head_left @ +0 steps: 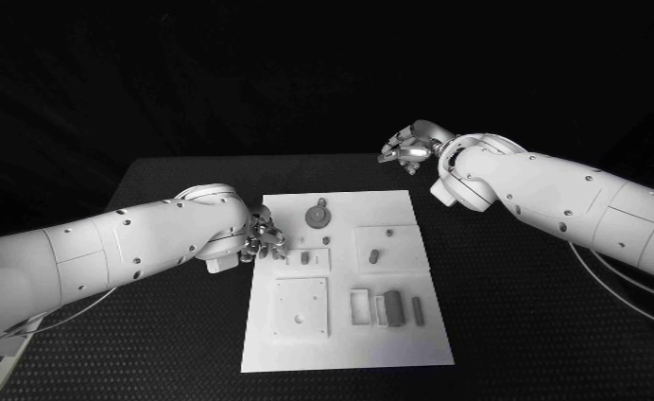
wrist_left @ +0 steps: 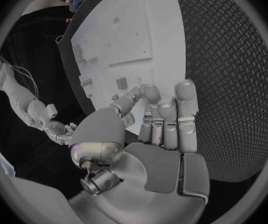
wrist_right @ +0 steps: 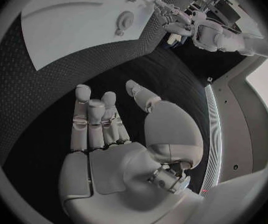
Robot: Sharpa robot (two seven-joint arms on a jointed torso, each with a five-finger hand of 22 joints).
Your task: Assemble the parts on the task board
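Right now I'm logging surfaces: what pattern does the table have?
Black with a fine raised diamond texture on the table, clearest in the left wrist view.

No text, label, brand, number or sign could be read on the task board (head_left: 348, 278) (or on anything else shown).

The black table (head_left: 518, 325) has a fine textured top. The white task board (head_left: 409, 349) lies flat on its middle, its long sides running away from the robot. Dark table surface shows on both sides of the board and beyond its far edge.
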